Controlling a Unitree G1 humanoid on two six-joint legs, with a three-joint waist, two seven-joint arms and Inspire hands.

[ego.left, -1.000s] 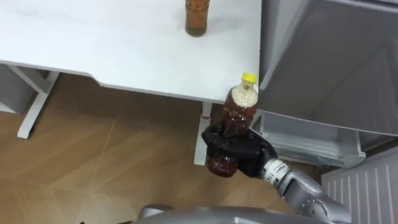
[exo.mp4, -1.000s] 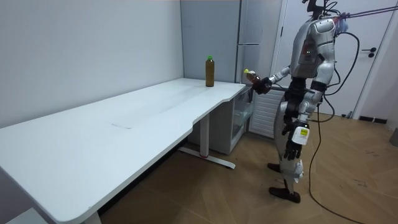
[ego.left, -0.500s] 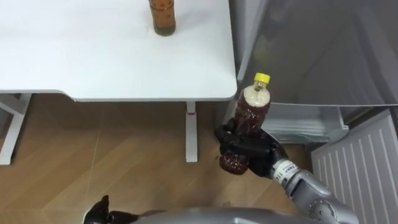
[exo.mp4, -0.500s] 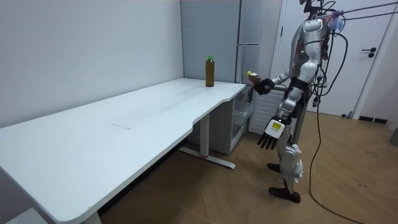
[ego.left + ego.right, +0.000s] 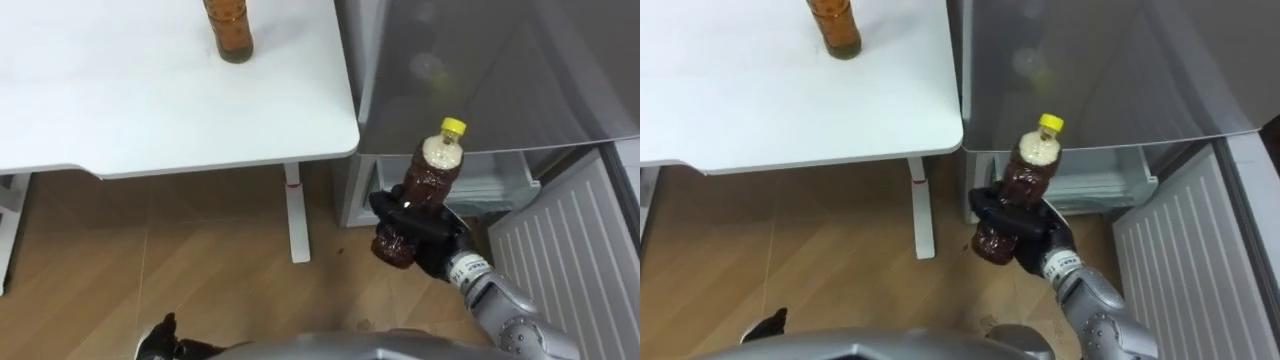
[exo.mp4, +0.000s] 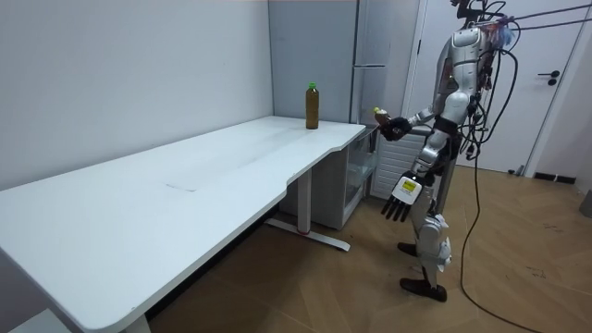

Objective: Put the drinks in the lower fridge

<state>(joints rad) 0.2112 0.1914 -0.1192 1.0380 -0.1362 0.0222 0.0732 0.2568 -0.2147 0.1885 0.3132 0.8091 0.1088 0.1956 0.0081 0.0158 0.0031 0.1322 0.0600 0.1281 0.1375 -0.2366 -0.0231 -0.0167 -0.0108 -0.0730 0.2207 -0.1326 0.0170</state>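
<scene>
Leaning slightly rightward, the bottle (image 5: 428, 180) points cap-up.

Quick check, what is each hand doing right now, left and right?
Left hand: open, fingers straight, holding nothing.
Right hand: shut on the yellow-capped bottle.

The robot stands before the fridge (image 5: 480, 70), which sits just right of the bench (image 5: 150, 110). One bottle (image 5: 227, 28) stands on the bench near its far edge. A second bottle (image 5: 428, 190), clasped in the right hand (image 5: 420, 238), is in front of the lower compartment (image 5: 495, 190), whose door (image 5: 560, 250) stands open at right.
</scene>
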